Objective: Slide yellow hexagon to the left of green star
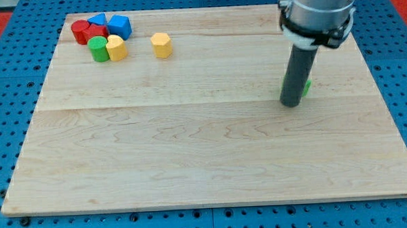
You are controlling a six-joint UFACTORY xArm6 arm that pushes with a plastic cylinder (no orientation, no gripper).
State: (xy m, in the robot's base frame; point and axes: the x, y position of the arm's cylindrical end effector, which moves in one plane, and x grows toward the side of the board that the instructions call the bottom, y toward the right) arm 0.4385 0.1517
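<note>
The yellow hexagon point(161, 44) lies near the view's top, left of centre, on the wooden board point(191, 149). The green star point(306, 87) is at the view's right, mostly hidden behind my rod; only a green sliver shows at the rod's right side. My tip point(291, 104) rests on the board right against the green star, far to the right of the yellow hexagon.
A cluster sits in the board's top left corner: two red blocks point(81, 30), two blue blocks point(119, 25), a green cylinder point(99, 48) and a second yellow block point(116, 48). Blue pegboard surrounds the board.
</note>
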